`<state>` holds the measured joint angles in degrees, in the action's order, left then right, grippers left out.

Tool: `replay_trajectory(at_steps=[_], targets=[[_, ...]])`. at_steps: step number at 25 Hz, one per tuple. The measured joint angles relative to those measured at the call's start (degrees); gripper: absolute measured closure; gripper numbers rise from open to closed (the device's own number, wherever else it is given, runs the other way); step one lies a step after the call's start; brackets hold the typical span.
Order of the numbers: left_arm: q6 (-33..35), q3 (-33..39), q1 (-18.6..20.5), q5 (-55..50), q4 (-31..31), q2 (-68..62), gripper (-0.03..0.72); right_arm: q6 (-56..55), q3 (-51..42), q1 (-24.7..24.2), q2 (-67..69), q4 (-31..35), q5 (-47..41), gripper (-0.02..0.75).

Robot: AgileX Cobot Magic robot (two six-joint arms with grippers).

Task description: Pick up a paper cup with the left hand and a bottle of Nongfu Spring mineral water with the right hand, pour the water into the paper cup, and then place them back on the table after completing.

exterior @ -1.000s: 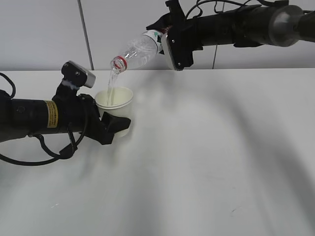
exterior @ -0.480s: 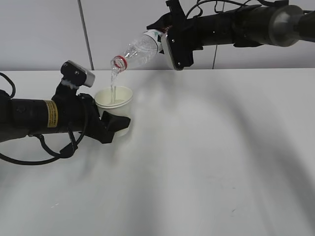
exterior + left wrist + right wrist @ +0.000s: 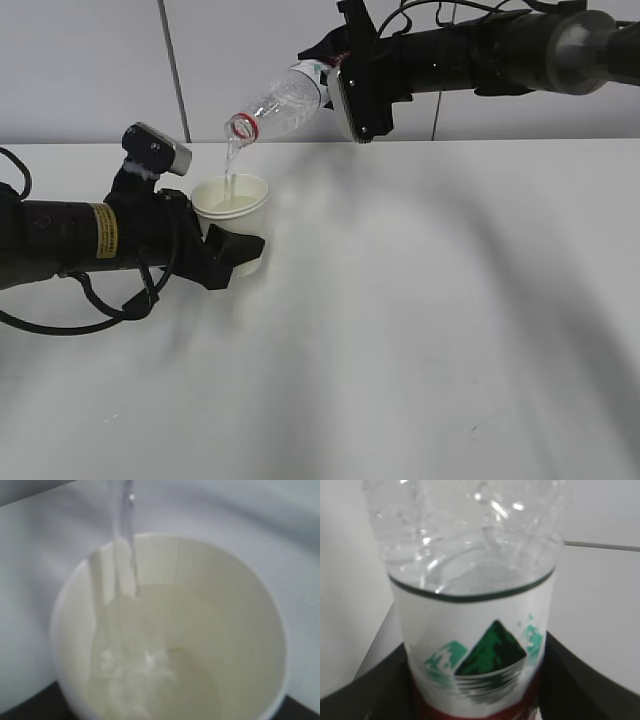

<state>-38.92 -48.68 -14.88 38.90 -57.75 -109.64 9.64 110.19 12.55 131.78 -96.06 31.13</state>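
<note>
My left gripper (image 3: 232, 250) is shut on the white paper cup (image 3: 232, 215) and holds it low over the table (image 3: 420, 320) at the left. My right gripper (image 3: 330, 80) is shut on the clear Nongfu Spring bottle (image 3: 280, 102), tilted neck-down above the cup. A thin stream of water (image 3: 230, 165) falls from the red-ringed mouth into the cup. The left wrist view shows the cup (image 3: 250, 630) partly filled and the stream (image 3: 125, 545) entering. The right wrist view shows the bottle's label (image 3: 480, 645) between the black fingers (image 3: 380, 690).
A grey wall with a vertical seam (image 3: 172, 70) stands behind the table. The left arm (image 3: 70, 240) lies low along the left side. The right arm (image 3: 500, 45) reaches in high from the upper right.
The water keeps pouring and the level in the cup has risen. Both arms have stayed almost still.
</note>
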Motion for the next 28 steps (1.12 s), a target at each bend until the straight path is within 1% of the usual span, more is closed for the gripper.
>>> replay_trajectory(at_steps=[14, 16, 20, 24, 28], targets=[[0.0, 0.0, 0.1, 0.1, 0.4, 0.0, 0.282, -0.2, 0.1, 0.0, 0.0, 0.1, 0.0, 0.29], [0.7, 0.0, 0.1, 0.1, 1.2, 0.0, 0.282, -3.7, 0.1, 0.0, 0.0, 0.1, 0.1, 0.29], [5.7, 0.0, 0.3, 1.0, 5.5, 0.0, 0.282, -11.1, 0.1, 0.0, 0.0, 0.2, 0.6, 0.29], [7.3, 0.0, 2.0, 3.9, 8.0, 0.0, 0.282, -15.4, 0.1, 0.0, 0.0, 0.3, 0.7, 0.29], [7.6, 0.0, 3.5, 5.1, 8.5, 0.0, 0.282, -27.9, 0.1, 0.0, 0.0, 0.4, 1.0, 0.29]])
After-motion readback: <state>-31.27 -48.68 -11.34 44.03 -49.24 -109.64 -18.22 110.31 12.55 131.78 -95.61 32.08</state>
